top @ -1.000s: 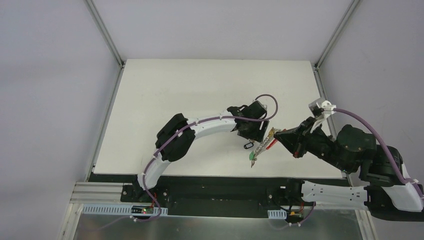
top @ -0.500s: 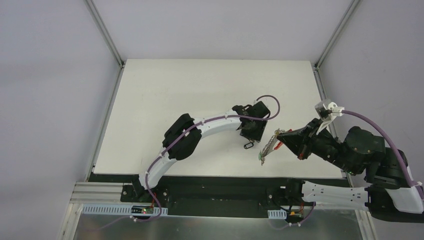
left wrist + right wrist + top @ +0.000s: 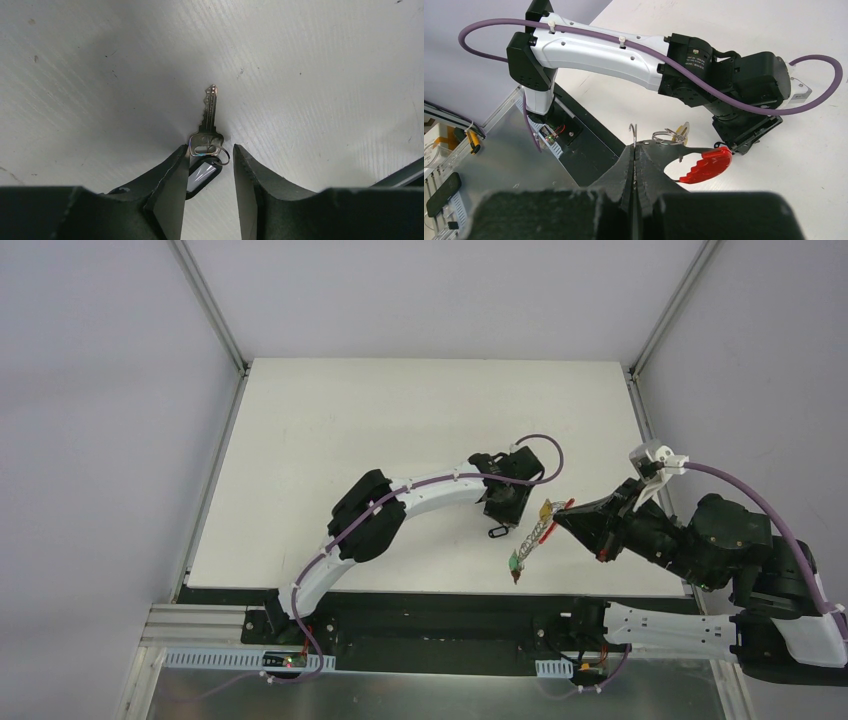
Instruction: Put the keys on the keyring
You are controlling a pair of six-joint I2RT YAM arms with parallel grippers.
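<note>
Silver key (image 3: pixel 209 122) lies flat; red keyring (image 3: pixel 705 165) hangs tilted.

Top camera looks down on the table (image 3: pixel 400 420); wrist cameras see it from close by.

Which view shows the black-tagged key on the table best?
Left wrist: the key lies close and sharp before the left fingers. The top view shows it only as a dark speck; the right wrist view shows just a bit of its tag.
</note>
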